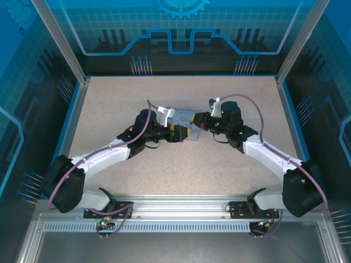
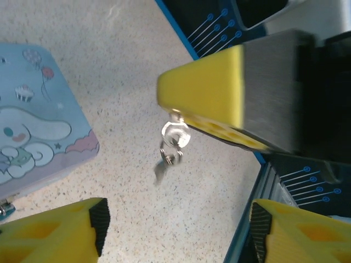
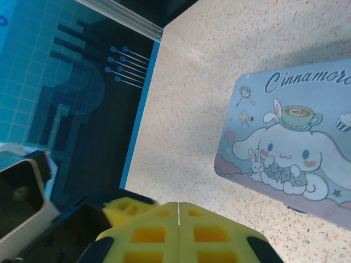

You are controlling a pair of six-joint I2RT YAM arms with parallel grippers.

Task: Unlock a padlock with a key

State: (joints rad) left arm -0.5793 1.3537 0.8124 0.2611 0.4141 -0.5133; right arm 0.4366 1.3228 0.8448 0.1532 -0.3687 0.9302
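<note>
The key (image 2: 162, 169), a small silver sliver, hangs blurred from a metal ring (image 2: 175, 135) that is pinched at the tip of my right gripper (image 2: 171, 109). That gripper's yellow fingers are pressed together (image 3: 179, 211), shut on the key's ring. My left gripper (image 2: 178, 224) stands open just below the hanging key, with nothing between its fingers and one pad (image 2: 98, 222) to each side. A tiny metal piece (image 2: 4, 209) at the edge of the tin box may be the padlock; too little of it shows to tell. Both grippers meet above the table's middle (image 1: 188, 129).
A pale blue cartoon tin box (image 3: 290, 137) lies flat on the speckled table (image 2: 126, 71), just left of the grippers in the left wrist view (image 2: 33, 137). The table's blue border (image 3: 140, 109) and the dark patterned wall lie close by.
</note>
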